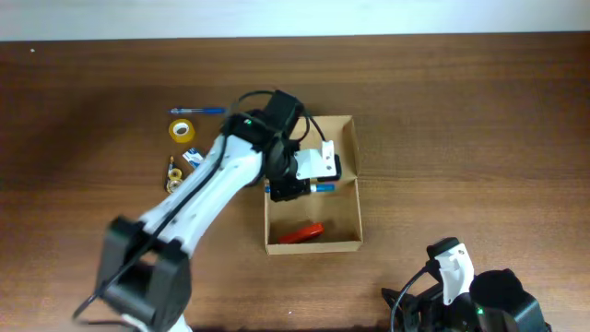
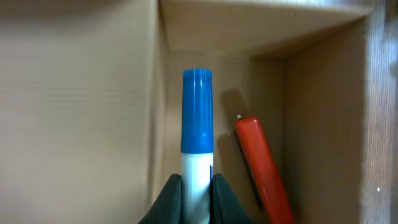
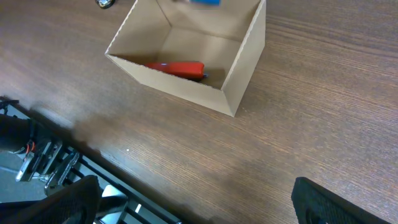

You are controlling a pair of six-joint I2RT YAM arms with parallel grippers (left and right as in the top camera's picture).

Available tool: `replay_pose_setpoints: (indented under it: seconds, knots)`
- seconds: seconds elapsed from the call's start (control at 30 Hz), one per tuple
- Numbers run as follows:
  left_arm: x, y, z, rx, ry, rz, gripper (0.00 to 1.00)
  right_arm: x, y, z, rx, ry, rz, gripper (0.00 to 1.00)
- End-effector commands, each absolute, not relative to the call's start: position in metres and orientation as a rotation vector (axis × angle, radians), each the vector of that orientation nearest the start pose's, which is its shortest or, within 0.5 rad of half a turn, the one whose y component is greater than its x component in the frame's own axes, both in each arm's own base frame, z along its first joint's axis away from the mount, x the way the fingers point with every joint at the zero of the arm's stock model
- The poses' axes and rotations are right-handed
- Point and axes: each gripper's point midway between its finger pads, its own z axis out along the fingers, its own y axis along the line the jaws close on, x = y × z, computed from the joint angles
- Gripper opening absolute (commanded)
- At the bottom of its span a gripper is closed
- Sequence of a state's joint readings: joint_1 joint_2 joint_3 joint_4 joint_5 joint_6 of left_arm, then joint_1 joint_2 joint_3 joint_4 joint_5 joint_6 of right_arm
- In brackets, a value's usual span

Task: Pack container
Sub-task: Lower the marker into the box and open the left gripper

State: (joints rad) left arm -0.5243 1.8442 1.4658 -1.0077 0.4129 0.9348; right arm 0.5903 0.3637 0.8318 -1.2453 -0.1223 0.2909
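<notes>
The open brown cardboard container (image 1: 353,152) stands at the table's middle. My left gripper (image 1: 293,187) reaches into it and is shut on a white marker with a blue cap (image 2: 197,134), held over the container's floor (image 2: 81,93). The marker's blue end (image 1: 323,186) shows in the overhead view. A red marker (image 1: 300,232) lies inside at the near end, beside the held one (image 2: 264,168) in the left wrist view. The right wrist view shows the container (image 3: 186,87) with the red marker (image 3: 177,68). My right gripper (image 3: 199,205) is open and empty near the table's front edge.
Left of the container lie a yellow tape roll (image 1: 182,130), a blue pen (image 1: 198,111) and small clips or trinkets (image 1: 191,157) (image 1: 172,175). The right arm's base (image 1: 479,295) sits at the front right edge.
</notes>
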Motion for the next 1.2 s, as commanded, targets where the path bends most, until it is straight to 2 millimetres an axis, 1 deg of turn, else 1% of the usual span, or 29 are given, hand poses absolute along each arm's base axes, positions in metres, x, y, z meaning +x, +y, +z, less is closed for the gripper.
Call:
replay_pose_setpoints:
  seconds: [0.0,0.07,0.17,0.4,0.63,0.67,0.73,0.9,1.03,1.1,1.17]
  knots:
    - [0.294,-0.257,0.087,1.986,2.052,-0.606,0.02,0.103,0.097,0.199,-0.437,2.381,0.572,0.99]
    - [0.293,-0.256,0.08,1.993,2.069,-0.616,0.02,0.103,0.097,0.199,-0.437,2.381,0.572,0.99]
    - [0.293,-0.256,0.076,2.008,2.064,-0.618,0.02,0.103,0.097,0.199,-0.437,2.381,0.572,0.99]
    - [0.301,-0.259,0.076,1.996,2.04,-0.584,0.02,0.103,0.097,0.199,-0.438,2.381,0.571,0.99]
    - [0.302,-0.259,0.077,1.991,2.041,-0.583,0.02,0.103,0.097,0.199,-0.438,2.382,0.572,0.99]
    - [0.302,-0.259,0.077,1.991,2.041,-0.583,0.06,0.103,0.097,0.199,-0.438,2.382,0.572,0.99]
    - [0.302,-0.26,0.077,1.983,2.05,-0.585,0.07,0.103,0.097,0.199,-0.438,2.381,0.572,0.99]
    - [0.302,-0.26,0.077,1.98,2.054,-0.586,0.17,0.103,0.097,0.199,-0.438,2.381,0.571,0.99]
    - [0.302,-0.26,0.077,1.98,2.054,-0.586,0.19,0.103,0.097,0.199,-0.438,2.381,0.571,0.99]
    - [0.302,-0.26,0.077,1.98,2.054,-0.586,0.25,0.103,0.097,0.199,-0.437,2.381,0.572,0.99]
    - [0.302,-0.26,0.077,1.98,2.054,-0.586,0.25,0.103,0.097,0.199,-0.438,2.381,0.571,0.99]
